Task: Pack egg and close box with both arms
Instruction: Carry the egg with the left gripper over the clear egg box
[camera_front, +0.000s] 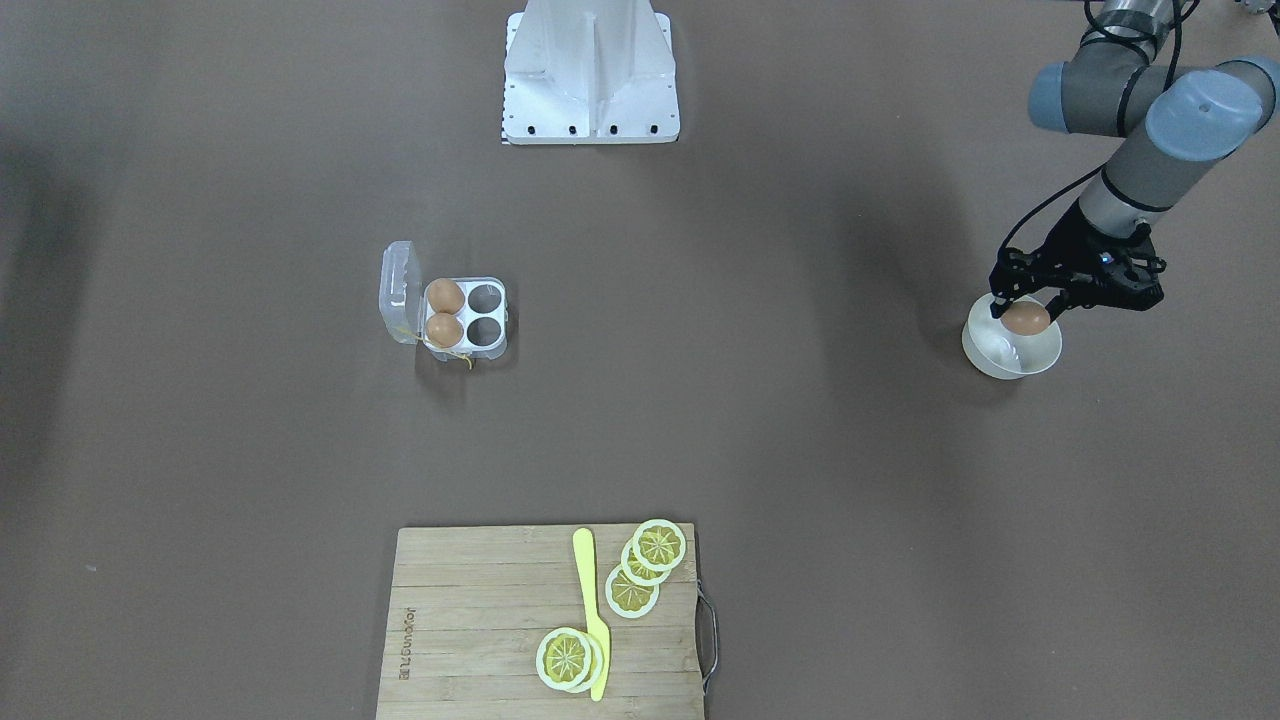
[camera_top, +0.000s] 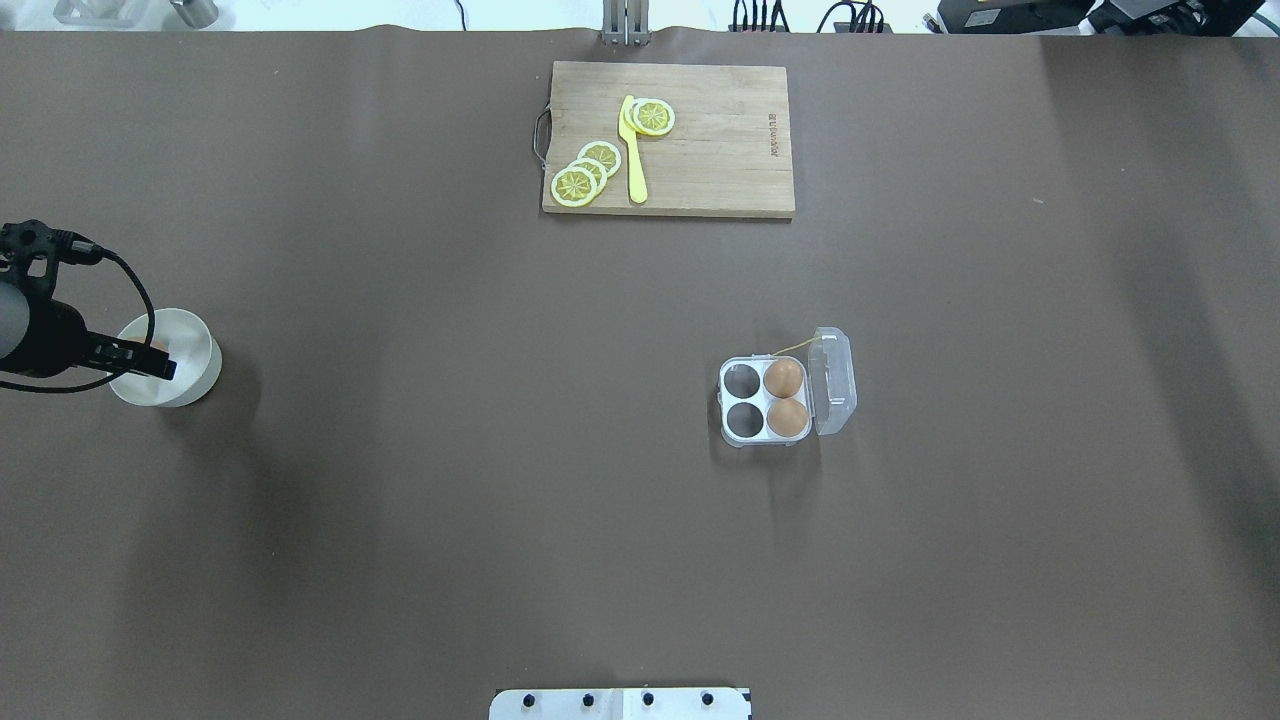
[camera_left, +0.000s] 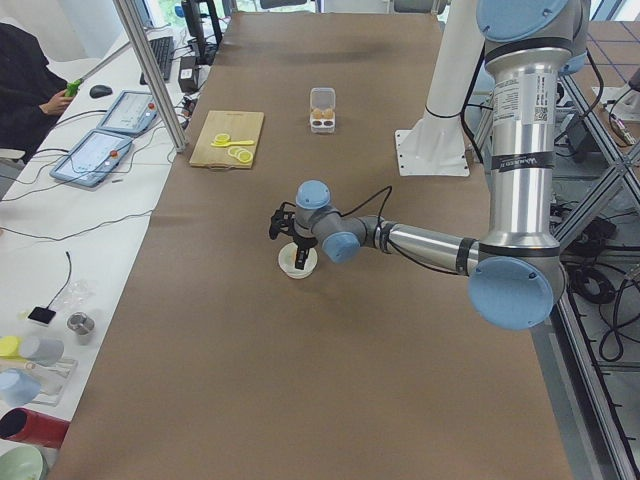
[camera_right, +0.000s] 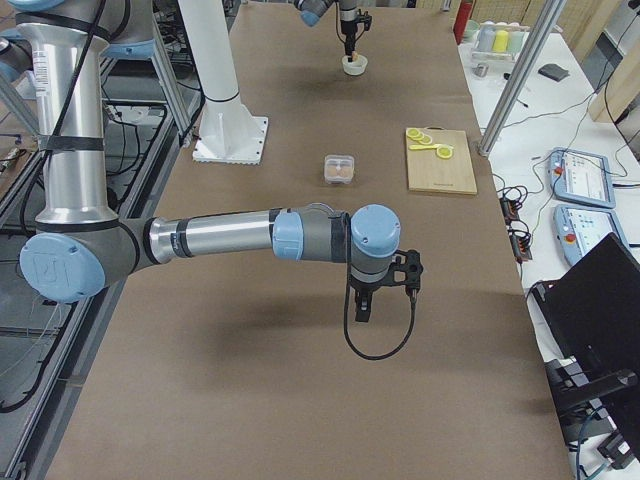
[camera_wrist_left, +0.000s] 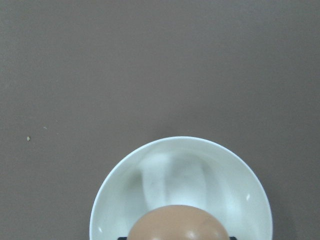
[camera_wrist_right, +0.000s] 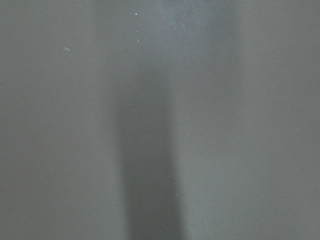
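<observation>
The left wrist view's lower edge cuts off the egg (camera_wrist_left: 177, 225).

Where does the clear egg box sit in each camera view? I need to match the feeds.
Front-facing: box left of centre, lid open.
Overhead: box right of centre.
Exterior left: box far off, near the top middle.
Exterior right: box mid-table, upper half.
Left wrist: not in it.
Right wrist: not in it.
Shared landmark: cutting board, on the operators' side of the box.
</observation>
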